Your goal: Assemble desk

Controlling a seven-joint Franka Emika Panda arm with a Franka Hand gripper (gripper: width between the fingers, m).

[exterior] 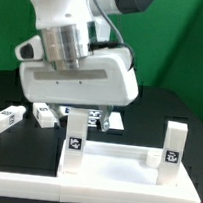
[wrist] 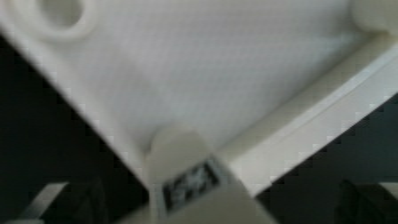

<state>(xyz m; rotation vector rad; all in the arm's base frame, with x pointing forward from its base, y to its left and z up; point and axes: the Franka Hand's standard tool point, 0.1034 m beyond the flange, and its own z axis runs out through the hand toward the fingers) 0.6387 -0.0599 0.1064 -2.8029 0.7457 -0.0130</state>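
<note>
The white desk top [exterior: 114,159] lies flat in front, rim up. Two white legs stand upright on it: one [exterior: 75,142] near its middle-left and one [exterior: 172,154] at the exterior view's right, each with a black-and-white tag. My gripper [exterior: 88,115] hangs just above the middle-left leg, its fingers spread to either side of the leg's top. In the wrist view the tagged leg [wrist: 189,178] rises between my fingers, blurred, over the white top [wrist: 196,70] with a round hole [wrist: 59,14]. The gripper [wrist: 205,208] looks open and not closed on the leg.
A loose white leg [exterior: 6,119] lies on the black table at the exterior view's left. Another white tagged piece [exterior: 43,112] lies behind, under the arm. A thin white rail [exterior: 21,187] runs along the front edge.
</note>
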